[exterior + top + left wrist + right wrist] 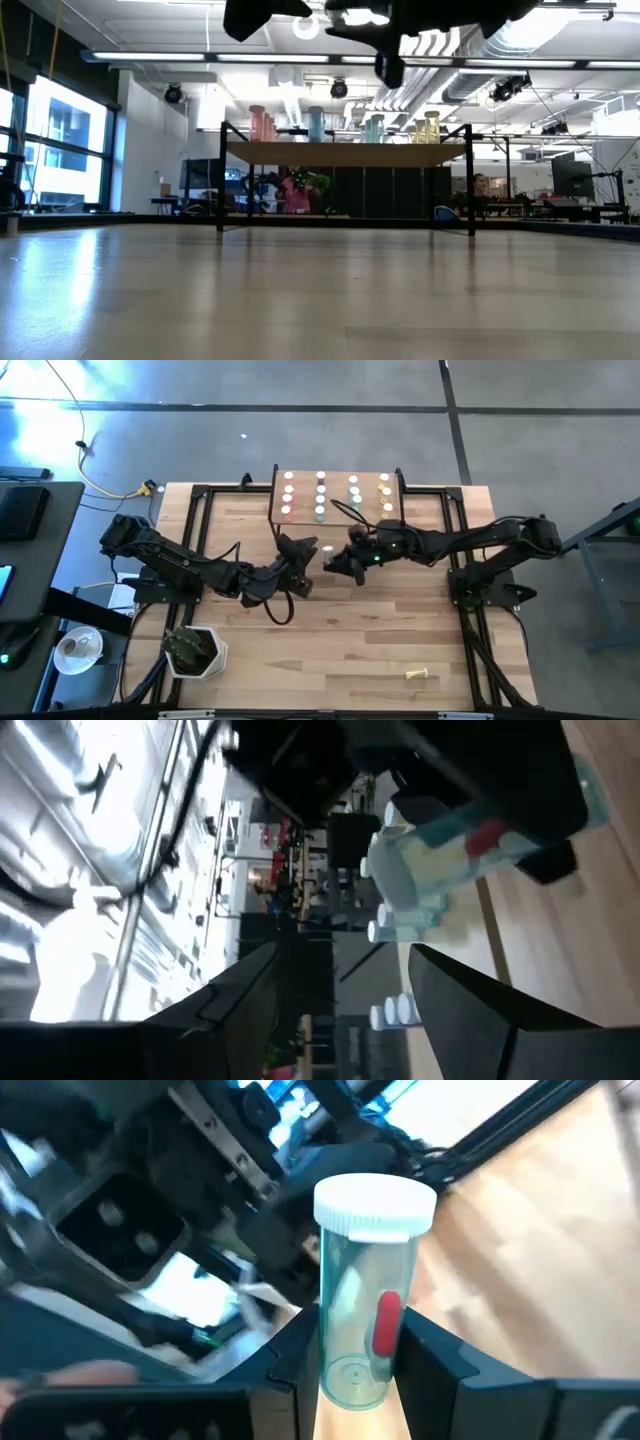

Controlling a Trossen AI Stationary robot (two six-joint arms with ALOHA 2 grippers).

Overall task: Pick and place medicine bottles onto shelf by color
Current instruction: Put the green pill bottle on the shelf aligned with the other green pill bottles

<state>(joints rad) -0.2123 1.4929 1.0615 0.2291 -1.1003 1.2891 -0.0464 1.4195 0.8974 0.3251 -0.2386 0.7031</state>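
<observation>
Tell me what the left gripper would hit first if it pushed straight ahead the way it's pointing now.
Most likely the bottle held in the right gripper. The left gripper, fingers open, faces it directly, with the shelf and its rows of bottles farther behind. How much gap separates them is hard to judge.

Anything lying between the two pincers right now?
Only a white-capped bottle, held by the right pincer; in the high view it fills the gap to the open left pincer.
</observation>
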